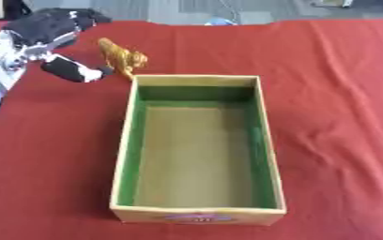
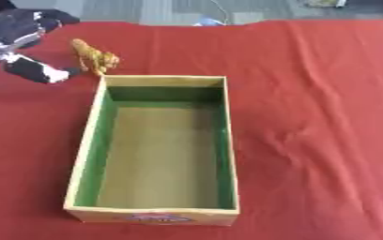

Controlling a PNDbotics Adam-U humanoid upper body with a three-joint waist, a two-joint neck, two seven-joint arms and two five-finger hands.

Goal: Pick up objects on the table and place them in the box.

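Nearest the camera stands the box (image 1: 198, 215), a long wooden tray with green inner walls and a bare tan floor, nothing inside it, a small label on its near end. It sits on the tabletop (image 1: 334, 140), which is draped in a red cloth with soft creases to the right. Just past the box's far left corner is a small golden-yellow toy animal (image 1: 122, 57), upright, its lower end close to the box rim. To its left the left robot hand (image 1: 51, 35) reaches in, one black-and-white finger (image 1: 78, 71) stretched toward the toy, its tip at or just beside it; the hand does not grip it.
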